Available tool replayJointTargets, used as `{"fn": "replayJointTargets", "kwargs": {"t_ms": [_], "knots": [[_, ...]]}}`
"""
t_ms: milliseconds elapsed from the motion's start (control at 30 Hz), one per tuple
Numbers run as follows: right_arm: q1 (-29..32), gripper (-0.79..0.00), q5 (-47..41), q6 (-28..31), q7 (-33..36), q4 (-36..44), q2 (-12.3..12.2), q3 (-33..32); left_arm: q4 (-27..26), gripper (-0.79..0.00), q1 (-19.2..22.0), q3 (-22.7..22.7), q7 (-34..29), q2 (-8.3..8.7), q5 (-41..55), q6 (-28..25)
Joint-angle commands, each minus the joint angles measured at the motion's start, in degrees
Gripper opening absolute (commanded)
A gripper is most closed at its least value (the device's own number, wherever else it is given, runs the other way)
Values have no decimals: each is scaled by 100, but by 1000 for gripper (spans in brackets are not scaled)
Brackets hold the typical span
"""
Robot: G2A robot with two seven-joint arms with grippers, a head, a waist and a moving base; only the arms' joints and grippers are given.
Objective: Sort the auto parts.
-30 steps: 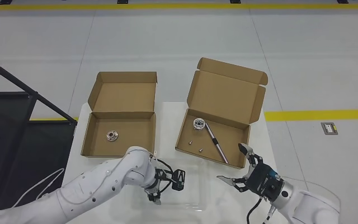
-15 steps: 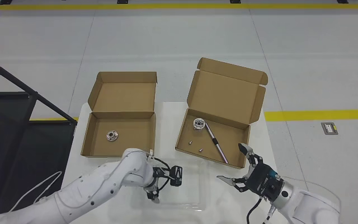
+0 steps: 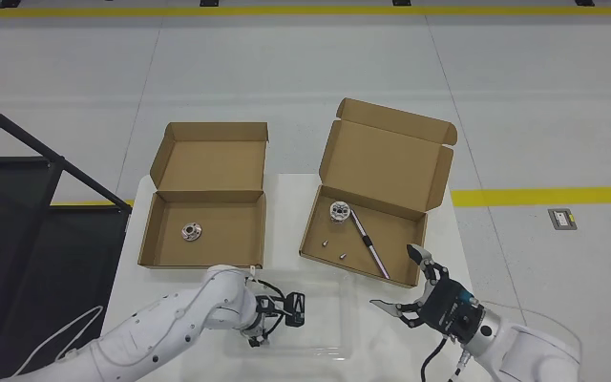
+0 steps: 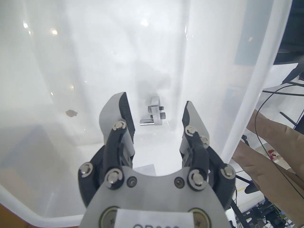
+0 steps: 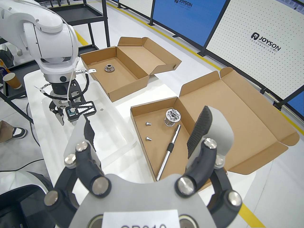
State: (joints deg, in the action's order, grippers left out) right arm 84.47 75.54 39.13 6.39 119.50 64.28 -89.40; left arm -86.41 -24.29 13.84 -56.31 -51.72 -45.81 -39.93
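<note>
Left gripper [image 4: 155, 98] is wide open down in the clear bin [image 4: 257, 77], with a small metal bracket [image 4: 155, 116] on the bin floor between its fingers. Right gripper [image 5: 146, 117] is spread open too, empty, over the white table [image 3: 284, 220]. Farther back the right cardboard box [image 3: 401, 224] has a pulley [image 3: 339, 210], rod [image 3: 368, 244] and bolts [image 3: 326, 243], and the left cardboard box [image 3: 224, 234] a flanged hub [image 3: 192, 230]. Pale floor, yellow line [image 3: 535, 197].

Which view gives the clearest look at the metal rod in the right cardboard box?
The right wrist view: the rod lies close and unobstructed on the box floor, its dark band visible. The top view shows it small, as a thin diagonal line. The left wrist view faces into the clear bin instead.
</note>
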Motion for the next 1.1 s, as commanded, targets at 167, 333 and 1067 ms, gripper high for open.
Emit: {"fn": "replayJointTargets", "kwargs": {"t_ms": [167, 333, 1067], "knots": [[0, 0, 0, 0, 0, 0, 0, 0, 146, -422, -102, 102, 148, -34, -97, -92], [0, 0, 0, 0, 0, 0, 0, 0, 278, -465, -145, 152, 260, -78, -218, -218], [0, 0, 0, 0, 0, 0, 0, 0, 728, -668, -279, 284, 144, -309, -137, -512]]}}
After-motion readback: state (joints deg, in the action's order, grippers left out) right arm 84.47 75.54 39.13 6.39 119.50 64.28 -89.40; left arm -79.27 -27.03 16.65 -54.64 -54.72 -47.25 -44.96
